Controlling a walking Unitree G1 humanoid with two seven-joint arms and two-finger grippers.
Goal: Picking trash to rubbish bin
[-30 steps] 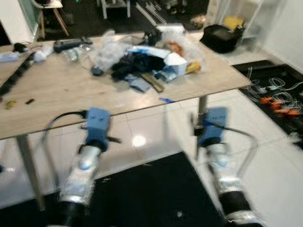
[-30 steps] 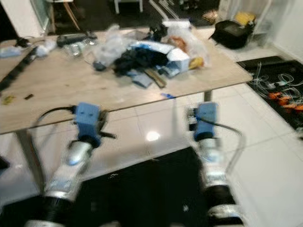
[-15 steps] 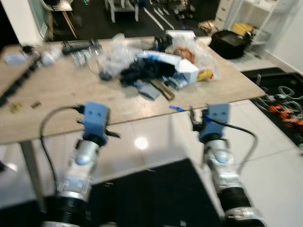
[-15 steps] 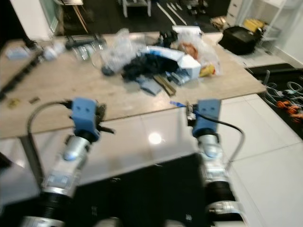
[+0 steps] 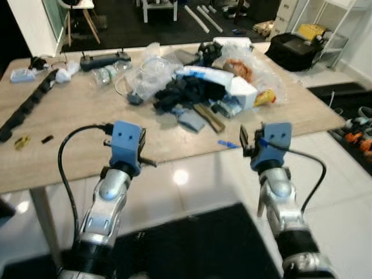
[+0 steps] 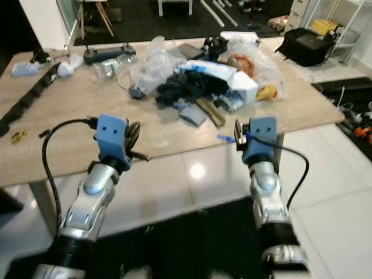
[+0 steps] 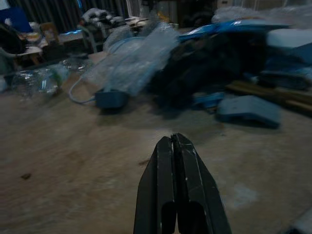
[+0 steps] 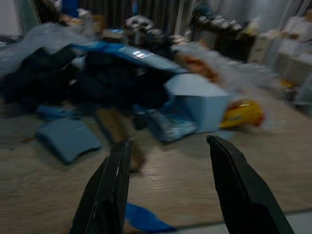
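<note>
A heap of trash [image 5: 200,93] lies on the wooden table [image 5: 70,139]: black crumpled plastic [image 5: 183,90], a white box [image 5: 241,93], clear bags [image 5: 148,72], a yellow wrapper [image 5: 265,97], a grey-blue flat piece [image 5: 190,120] and a brown strip [image 5: 209,118]. A small blue scrap [image 5: 228,144] rests at the table's front edge. My left gripper [image 7: 171,139] is shut and empty, low over bare wood short of the heap. My right gripper [image 8: 169,140] is open at the front edge, facing the blue scrap [image 8: 144,219] and the white box [image 8: 197,105].
A black power strip [image 5: 29,107], a crushed bottle [image 5: 104,74] and a black device [image 5: 104,58] lie on the table's left part. A black bag [image 5: 296,49] and loose cables [image 5: 357,125] sit on the tiled floor to the right. A dark mat [image 5: 192,244] is underfoot.
The whole view has shifted as I came closer to the table. Both arms now reach the table's front edge, and the picture is sharper.
</note>
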